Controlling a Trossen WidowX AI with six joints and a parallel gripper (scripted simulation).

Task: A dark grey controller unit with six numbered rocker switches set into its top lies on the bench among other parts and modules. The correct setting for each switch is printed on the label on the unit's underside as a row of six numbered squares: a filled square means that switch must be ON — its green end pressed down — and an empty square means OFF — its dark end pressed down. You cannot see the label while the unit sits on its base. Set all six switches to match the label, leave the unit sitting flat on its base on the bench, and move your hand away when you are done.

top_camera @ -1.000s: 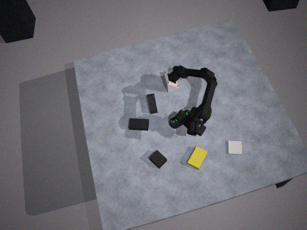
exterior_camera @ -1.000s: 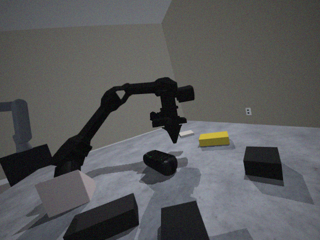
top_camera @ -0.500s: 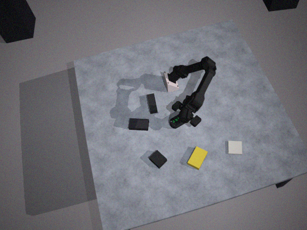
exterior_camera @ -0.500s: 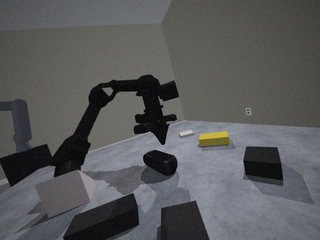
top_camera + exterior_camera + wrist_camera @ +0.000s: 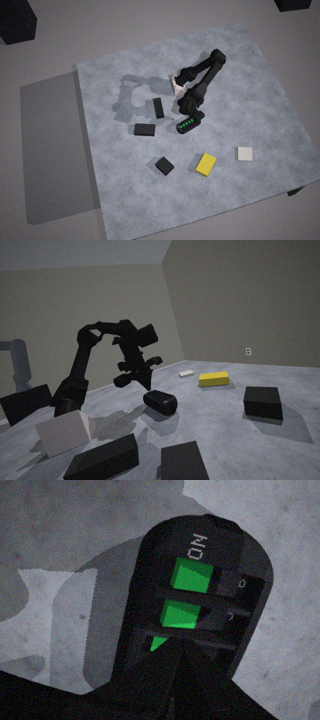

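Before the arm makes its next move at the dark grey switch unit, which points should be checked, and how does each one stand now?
1. The dark grey controller unit sits on its base, switches up: ok.
2. The black parallel-jaw gripper is shut and holds nothing, so its closed tips can serve as a pusher: ok.
3. The tips are over the row of green rocker switches: ok in the wrist view, near the end marked ON.
4. Tips touching a switch: cannot tell.
5. The underside label is readable: not ok, it faces the bench.
6. Space around the unit: ok, the nearest upright black block stands apart.
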